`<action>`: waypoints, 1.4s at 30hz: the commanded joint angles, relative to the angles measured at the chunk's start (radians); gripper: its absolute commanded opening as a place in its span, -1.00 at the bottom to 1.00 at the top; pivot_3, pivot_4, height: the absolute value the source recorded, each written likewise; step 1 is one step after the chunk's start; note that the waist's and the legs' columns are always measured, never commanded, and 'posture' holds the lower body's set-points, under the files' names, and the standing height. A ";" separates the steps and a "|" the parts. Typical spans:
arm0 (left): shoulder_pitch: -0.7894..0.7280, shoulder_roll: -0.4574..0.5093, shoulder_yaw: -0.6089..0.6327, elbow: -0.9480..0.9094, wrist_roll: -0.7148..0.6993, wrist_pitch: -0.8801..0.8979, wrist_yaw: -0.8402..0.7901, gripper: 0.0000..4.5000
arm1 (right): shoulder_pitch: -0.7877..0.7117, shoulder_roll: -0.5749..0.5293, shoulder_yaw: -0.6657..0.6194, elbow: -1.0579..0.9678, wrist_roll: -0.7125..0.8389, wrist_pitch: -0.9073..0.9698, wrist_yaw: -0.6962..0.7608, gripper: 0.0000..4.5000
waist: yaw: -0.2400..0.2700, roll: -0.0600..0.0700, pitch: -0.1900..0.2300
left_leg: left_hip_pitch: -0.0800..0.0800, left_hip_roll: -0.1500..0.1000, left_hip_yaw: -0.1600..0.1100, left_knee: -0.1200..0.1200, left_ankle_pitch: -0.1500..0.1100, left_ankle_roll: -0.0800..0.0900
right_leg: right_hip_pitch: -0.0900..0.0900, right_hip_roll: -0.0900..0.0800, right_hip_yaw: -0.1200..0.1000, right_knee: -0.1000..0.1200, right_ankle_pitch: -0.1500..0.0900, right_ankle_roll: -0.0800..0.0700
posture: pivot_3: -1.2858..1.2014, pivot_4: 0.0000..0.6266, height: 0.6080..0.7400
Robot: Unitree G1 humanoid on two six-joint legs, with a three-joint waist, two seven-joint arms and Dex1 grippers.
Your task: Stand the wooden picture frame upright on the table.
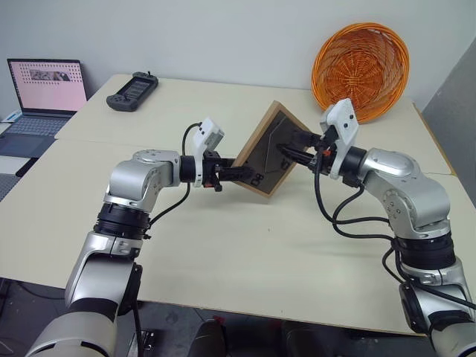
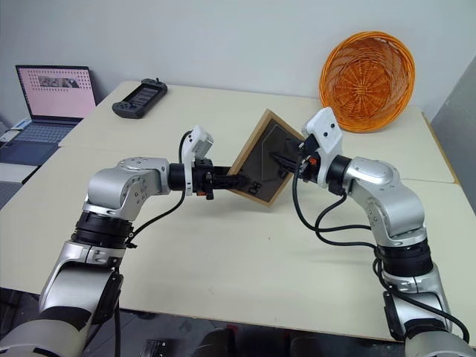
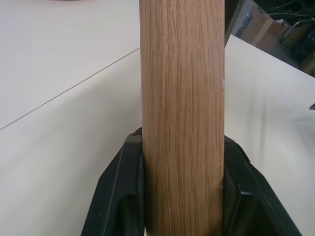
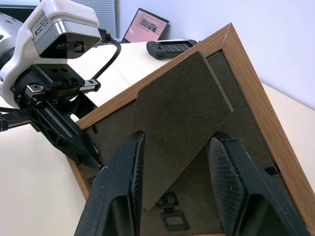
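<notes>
Clearly the frame [image 1: 265, 151], stiff and probably light, hangs tilted above the table [image 1: 245, 245], its wooden edge clamped in the left gripper [image 1: 232, 172], while the right gripper [image 4: 172, 182], fingers apart, straddles the thin fold-out stand [image 4: 179, 113], likely the weak part.

the frame [image 4: 256, 128] shows its dark grey back, tilted, one corner up, with the fold-out stand [image 4: 182, 123] swung out from it. the right gripper [image 4: 182, 187] has its two fingers [image 4: 123, 191] spread apart, one on each side of the stand's lower end. the left gripper [image 4: 81, 145] pinches the frame's edge. beyond, on the table [image 4: 29, 196], lie a dark controller [image 4: 170, 46] and a laptop [image 4: 145, 23].
</notes>
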 commanded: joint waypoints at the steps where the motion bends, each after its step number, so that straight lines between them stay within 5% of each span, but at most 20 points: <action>1: -0.041 -0.012 0.039 -0.001 -0.010 -0.022 0.000 -0.43 | 0.002 0.005 0.003 -0.067 0.020 0.009 -0.005 -0.13 | 0.000 0.000 0.000 | 0.000 0.000 0.000 0.000 0.000 0.000 | 0.000 0.000 0.000 0.000 0.000 0.000 | 0.03 -0.52 1.00; 13: -0.118 -0.029 0.064 0.192 0.026 -0.067 0.012 -0.43 | 0.108 -0.016 -0.021 -0.192 0.045 0.087 -0.028 -0.13 | 0.000 0.000 0.000 | 0.000 0.000 0.000 0.000 0.000 0.000 | 0.000 0.000 0.000 0.000 0.000 0.000 | 0.03 -0.52 1.00; 23: -0.126 -0.031 0.070 0.150 0.009 -0.018 -0.016 -0.43 | 0.132 -0.094 0.004 -0.113 -0.059 -0.014 -0.020 -0.13 | 0.000 0.000 0.000 | 0.000 0.000 0.000 0.000 0.000 0.000 | 0.000 0.000 -0.001 0.001 0.000 0.000 | 0.03 -0.52 1.00; 34: -0.150 0.013 0.159 0.133 -0.093 0.243 -0.007 -0.43 | 0.228 -0.269 0.023 0.081 -0.384 -0.563 -0.064 -0.13 | -0.004 0.000 0.000 | 0.000 0.000 0.000 0.001 0.000 0.000 | 0.000 0.000 0.000 0.001 0.000 0.000 | 0.03 -0.52 1.00; 40: -0.121 0.006 0.261 0.126 -0.184 0.660 0.123 -0.43 | 0.217 -0.355 0.078 0.248 -0.696 -1.064 -0.267 -0.13 | -0.006 0.000 0.000 | 0.000 -0.001 0.000 0.002 0.000 0.000 | 0.000 0.000 0.000 0.002 0.000 0.000 | 0.03 -0.52 1.00; 42: -0.095 -0.008 0.297 0.091 -0.205 0.758 0.165 -0.43 | 0.208 -0.359 0.095 0.300 -0.771 -1.173 -0.334 0.03 | -0.007 0.000 0.000 | 0.000 -0.001 0.000 0.003 0.000 0.000 | 0.000 0.000 0.000 0.003 0.000 0.000 | 0.03 -0.52 1.00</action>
